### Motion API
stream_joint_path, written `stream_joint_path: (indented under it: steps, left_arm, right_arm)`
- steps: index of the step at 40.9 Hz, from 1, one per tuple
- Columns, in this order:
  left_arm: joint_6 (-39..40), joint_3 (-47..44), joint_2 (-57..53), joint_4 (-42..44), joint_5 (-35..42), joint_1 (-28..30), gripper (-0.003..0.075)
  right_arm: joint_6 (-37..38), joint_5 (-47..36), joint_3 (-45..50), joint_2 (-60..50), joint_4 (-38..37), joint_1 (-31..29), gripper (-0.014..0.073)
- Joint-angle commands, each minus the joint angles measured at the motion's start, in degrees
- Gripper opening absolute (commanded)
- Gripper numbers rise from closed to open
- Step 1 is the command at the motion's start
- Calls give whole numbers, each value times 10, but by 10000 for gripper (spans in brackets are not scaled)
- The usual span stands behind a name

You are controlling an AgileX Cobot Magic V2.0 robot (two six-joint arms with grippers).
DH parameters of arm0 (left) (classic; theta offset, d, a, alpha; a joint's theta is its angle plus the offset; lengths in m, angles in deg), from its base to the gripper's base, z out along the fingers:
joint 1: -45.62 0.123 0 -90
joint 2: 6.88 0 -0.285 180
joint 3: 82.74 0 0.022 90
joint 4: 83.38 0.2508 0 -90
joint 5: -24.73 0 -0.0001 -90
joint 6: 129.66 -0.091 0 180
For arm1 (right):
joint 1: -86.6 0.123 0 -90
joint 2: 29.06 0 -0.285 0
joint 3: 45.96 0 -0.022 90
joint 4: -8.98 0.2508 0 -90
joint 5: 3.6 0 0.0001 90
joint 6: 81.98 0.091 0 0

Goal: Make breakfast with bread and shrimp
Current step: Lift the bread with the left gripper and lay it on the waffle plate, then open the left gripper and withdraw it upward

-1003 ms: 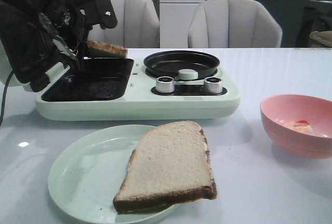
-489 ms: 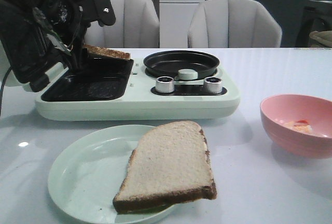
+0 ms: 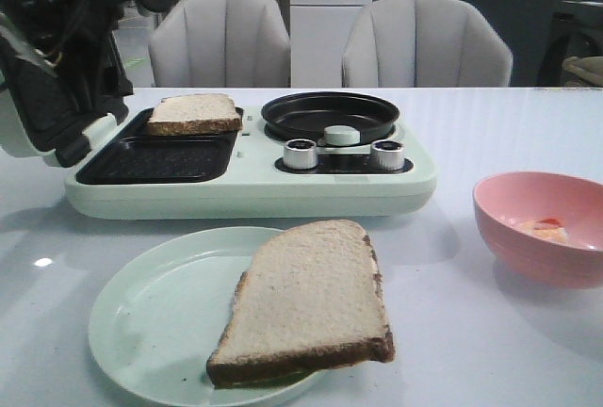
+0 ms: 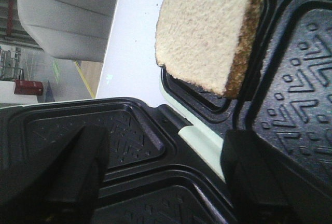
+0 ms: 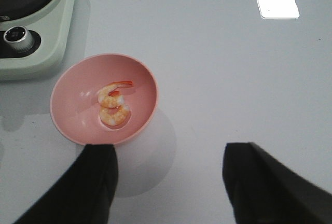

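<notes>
One bread slice [image 3: 193,113] lies on the far half of the black grill plate [image 3: 155,157] of the pale green sandwich maker; it also shows in the left wrist view [image 4: 207,32]. The second bread slice [image 3: 306,299] lies on the pale green plate [image 3: 151,317] at the front. Two shrimp [image 5: 114,105] lie in the pink bowl [image 5: 72,94], which shows at the right in the front view [image 3: 542,237]. My left gripper [image 4: 166,182] is open and empty, raised above the open lid. My right gripper [image 5: 168,182] is open and empty above the table beside the bowl.
The sandwich maker's open lid [image 3: 38,110] stands up at the left. A black round pan [image 3: 330,113] and two silver knobs [image 3: 300,154] are on its right half. Two grey chairs [image 3: 424,44] stand behind the table.
My left gripper has let go of the bread slice and pulled up and to the left. The slice now lies on the grill plate's far half.
</notes>
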Motion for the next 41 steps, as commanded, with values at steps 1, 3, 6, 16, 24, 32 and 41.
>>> stream_joint_path:
  steps: [1,3,6,16,24,32,41]
  left_arm:
    - [5,-27,-75,25,-44,-39,507]
    - [6,-47,-94,22,-80,-63,507]
    - [6,-73,-121,-9,-145,-107,507]
    - [-85,-89,-188,-284,-268,-237,507]
    - [-208,-89,-246,-537,-316,-295,507]
    - [-312,-100,-358,-769,-296,-270,507]
    - [-327,-157,-531,-917,-221,-205,507]
  right_arm:
    - [-3,-44,-15,6,-4,-2,542]
    - [-3,-44,-15,6,-4,-2,542]
    - [-3,-44,-15,6,-4,-2,542]
    - [-3,-44,-15,6,-4,-2,542]
    - [-3,-64,-15,6,-12,-2,542]
    - [-3,-67,-15,6,-10,-2,542]
    - [-3,-55,-15,6,0,-2,542]
